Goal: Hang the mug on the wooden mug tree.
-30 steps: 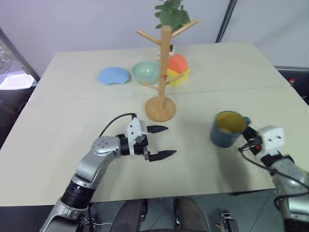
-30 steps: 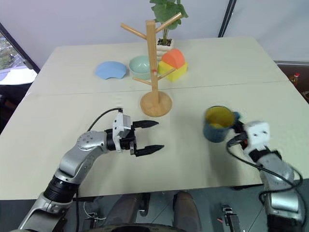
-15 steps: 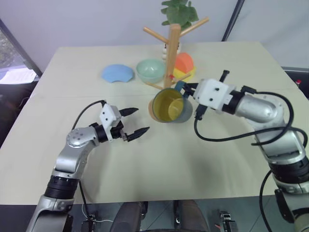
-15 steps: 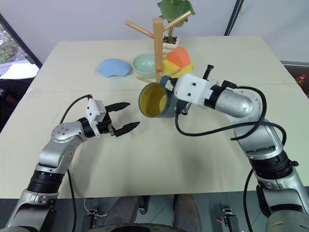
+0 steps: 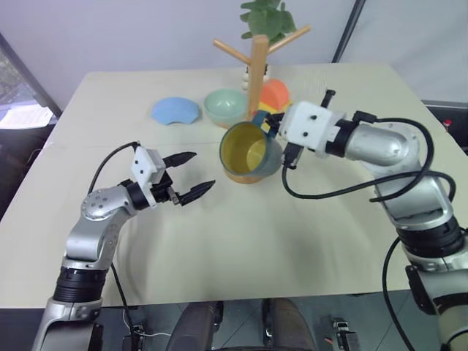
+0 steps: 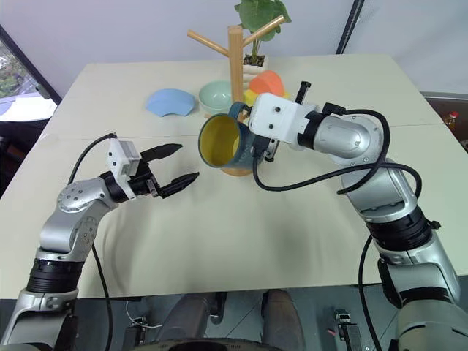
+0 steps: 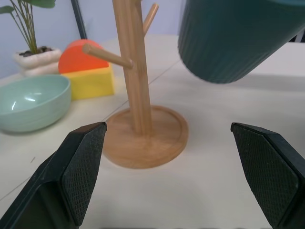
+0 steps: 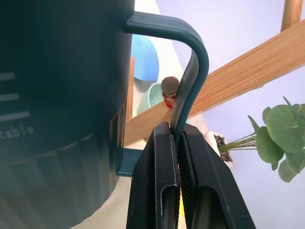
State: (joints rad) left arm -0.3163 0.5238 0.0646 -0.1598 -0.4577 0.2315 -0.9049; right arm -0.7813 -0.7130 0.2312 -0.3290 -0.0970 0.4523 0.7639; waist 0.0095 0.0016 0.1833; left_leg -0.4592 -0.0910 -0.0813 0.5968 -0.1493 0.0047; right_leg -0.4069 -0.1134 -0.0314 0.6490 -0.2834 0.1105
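Note:
The dark teal mug point(image 5: 250, 152) with a yellow inside hangs in the air, tipped on its side with its mouth toward me, just in front of the wooden mug tree point(image 5: 256, 67). My right gripper point(image 8: 174, 130) is shut on the mug's loop handle point(image 8: 193, 71), with a red-tipped peg point(image 8: 170, 87) of the tree just beyond the handle. The mug hides the tree's round base in the eye views. My left gripper point(image 5: 199, 171) is open and empty, held above the table left of the mug and pointing toward the tree base point(image 7: 145, 140).
Behind the tree sit a pale green bowl point(image 5: 225, 107), a blue plate point(image 5: 175, 111), orange and yellow blocks point(image 5: 276, 96) and a potted plant point(image 5: 265, 16). The pale table point(image 5: 241, 241) stretches bare toward me.
My right gripper has carried the mug from the table on the right up and leftward to the front of the tree. My open left gripper has drawn up and to the left.

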